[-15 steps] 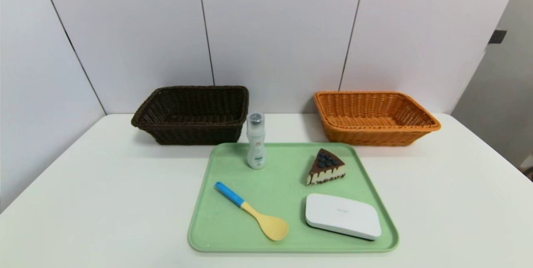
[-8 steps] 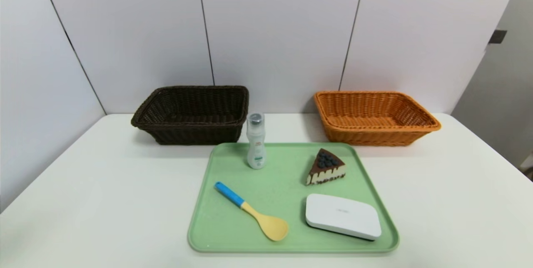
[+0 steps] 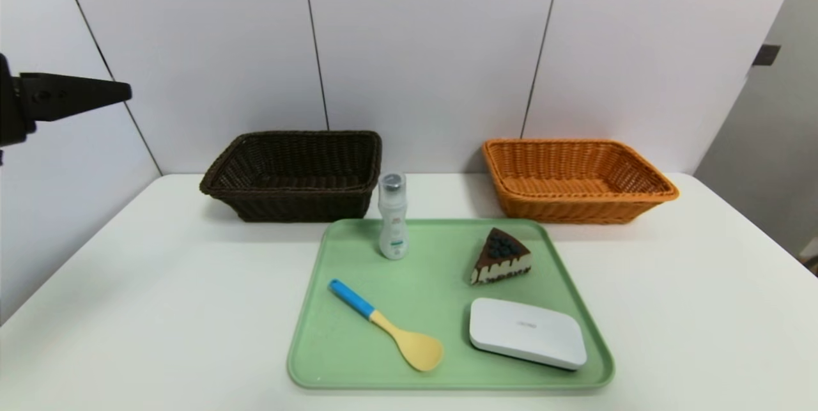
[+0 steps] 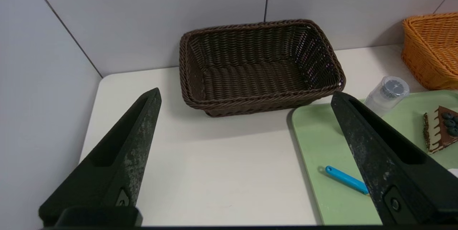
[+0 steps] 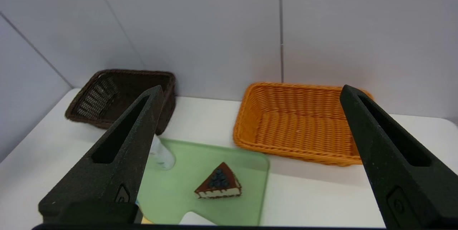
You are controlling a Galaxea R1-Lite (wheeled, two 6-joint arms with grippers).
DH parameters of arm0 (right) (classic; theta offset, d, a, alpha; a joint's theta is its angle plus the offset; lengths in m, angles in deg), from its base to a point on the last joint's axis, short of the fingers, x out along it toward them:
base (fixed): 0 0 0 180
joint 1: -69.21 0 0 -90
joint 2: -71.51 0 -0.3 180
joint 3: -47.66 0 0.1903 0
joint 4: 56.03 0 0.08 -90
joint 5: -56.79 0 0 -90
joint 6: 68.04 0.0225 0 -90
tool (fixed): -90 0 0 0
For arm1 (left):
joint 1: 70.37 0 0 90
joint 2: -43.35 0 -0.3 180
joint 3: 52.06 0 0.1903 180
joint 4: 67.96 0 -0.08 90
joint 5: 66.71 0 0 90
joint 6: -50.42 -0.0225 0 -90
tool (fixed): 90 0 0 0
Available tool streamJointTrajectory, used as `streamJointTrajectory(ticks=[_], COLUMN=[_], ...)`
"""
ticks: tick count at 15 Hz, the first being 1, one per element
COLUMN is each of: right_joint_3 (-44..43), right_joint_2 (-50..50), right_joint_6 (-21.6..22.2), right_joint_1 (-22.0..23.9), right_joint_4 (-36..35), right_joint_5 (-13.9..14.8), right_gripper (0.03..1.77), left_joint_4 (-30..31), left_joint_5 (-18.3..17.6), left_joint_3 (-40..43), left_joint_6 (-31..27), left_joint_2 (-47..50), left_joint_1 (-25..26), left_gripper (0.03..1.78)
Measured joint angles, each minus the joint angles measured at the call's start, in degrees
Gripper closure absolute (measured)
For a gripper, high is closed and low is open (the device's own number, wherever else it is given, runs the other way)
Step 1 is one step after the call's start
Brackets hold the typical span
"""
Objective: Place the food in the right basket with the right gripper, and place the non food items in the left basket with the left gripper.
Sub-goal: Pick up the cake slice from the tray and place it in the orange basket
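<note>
A white table [image 3: 160, 309] stands against a wall of pale panels [image 3: 422, 46]. There are two baskets at its far edge: the left basket [image 3: 294, 171], dark brown, and the right basket [image 3: 575, 178], orange; nothing lies in them. One green tray [image 3: 441, 372] at the near edge carries four things: a bottle [image 3: 392, 216] at its far left corner, a spoon [image 3: 383, 325], a white box [image 3: 527, 332] at its near right corner, and the cake slice [image 3: 501, 256]. The left gripper [image 4: 247, 97] and the right gripper [image 5: 250, 92] hang in the air, fingers spread wide, grasping nothing.
</note>
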Motion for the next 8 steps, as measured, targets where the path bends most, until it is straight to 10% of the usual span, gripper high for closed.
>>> streamJointTrajectory(ticks=[8], right_joint_3=[0.62], right_joint_2=[-13.95], right_joint_6=[6.40], right_joint_1=[-18.01], right_joint_4=[-0.09], right_joint_5=[15.65], right_gripper=[0.10], left_joint_4=[0.28], left_joint_5=[4.44], left_joint_3=[3.72], left_joint_6=[3.91], left_joint_2=[-3.80], left_joint_1=[-6.25], left_gripper=[0.12])
